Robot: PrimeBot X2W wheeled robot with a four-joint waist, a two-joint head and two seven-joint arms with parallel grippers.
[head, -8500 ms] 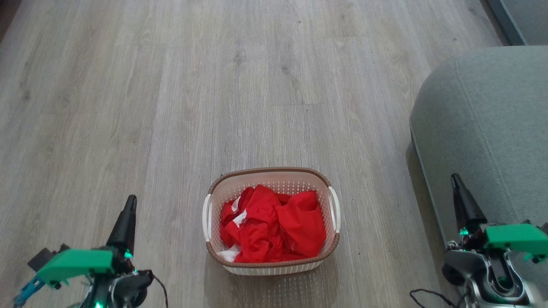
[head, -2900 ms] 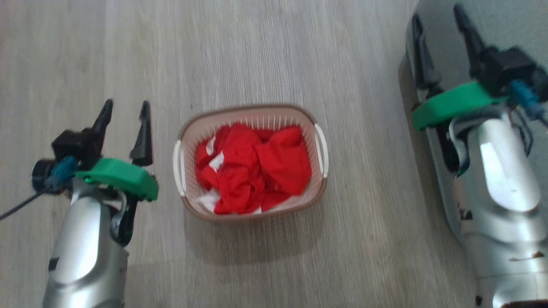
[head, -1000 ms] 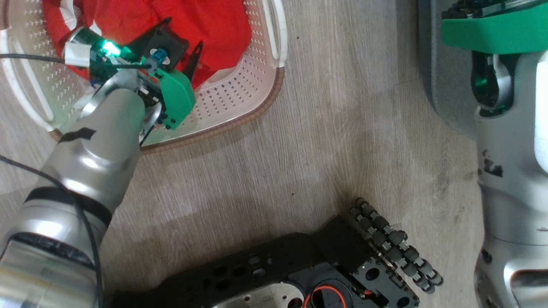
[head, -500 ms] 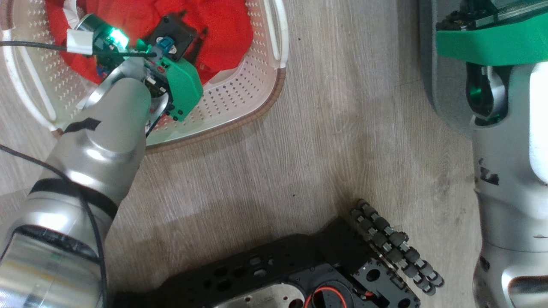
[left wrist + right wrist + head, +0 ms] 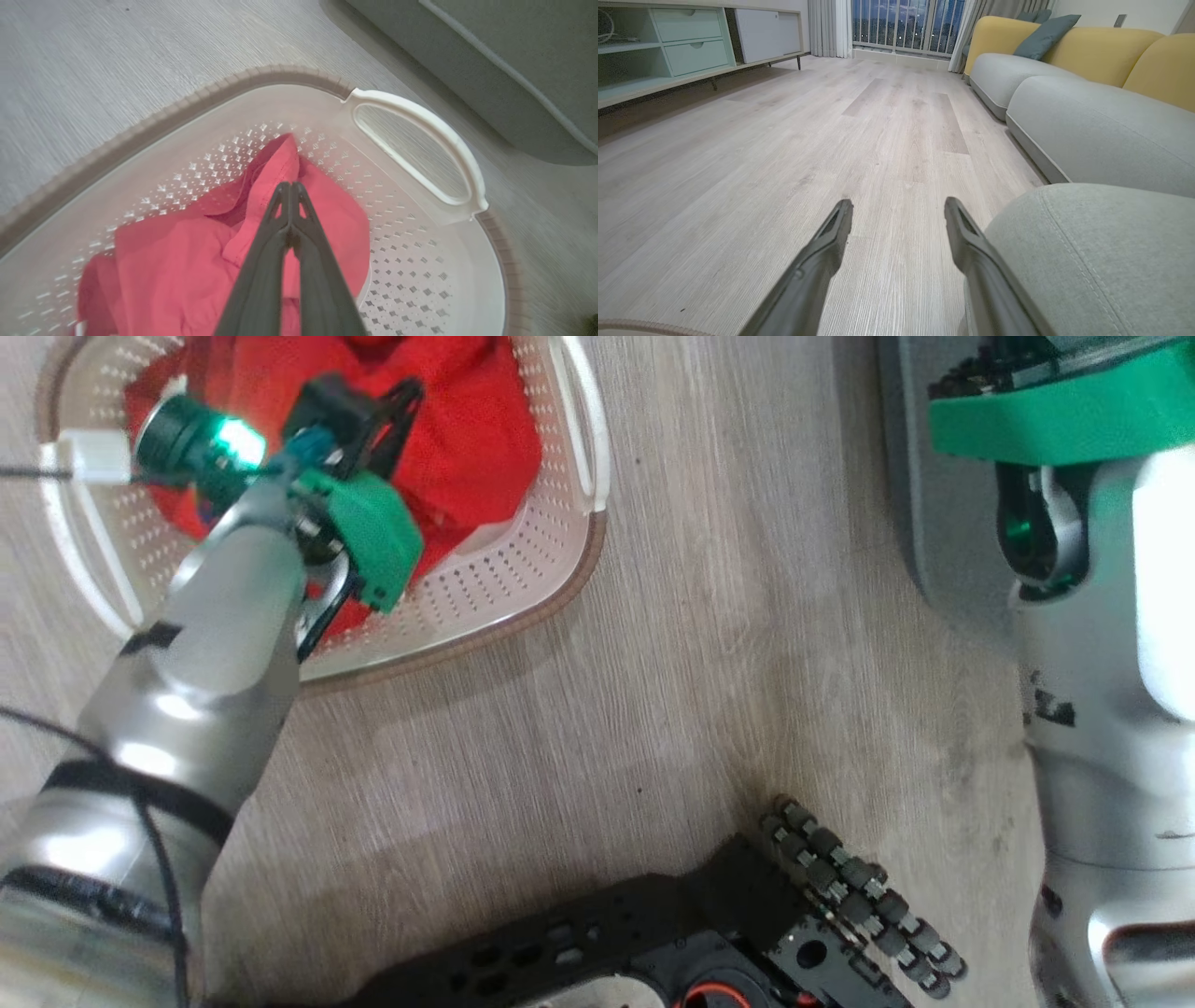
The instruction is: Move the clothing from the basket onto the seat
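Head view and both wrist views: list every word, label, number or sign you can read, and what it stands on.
No text can be read.
On the silver right forearm, dark marks: too blurred to read.
On the left arm's cable, white tag: blurred, nothing legible.
On the bright red thin clothing in the cream-white perforated plastic basket: plain folds, no lettering visible.

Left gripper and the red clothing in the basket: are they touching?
Not touching. The left wrist view shows the left gripper with jaws shut above a raised fold of the clothing, tips clear of the red cloth inside the basket.
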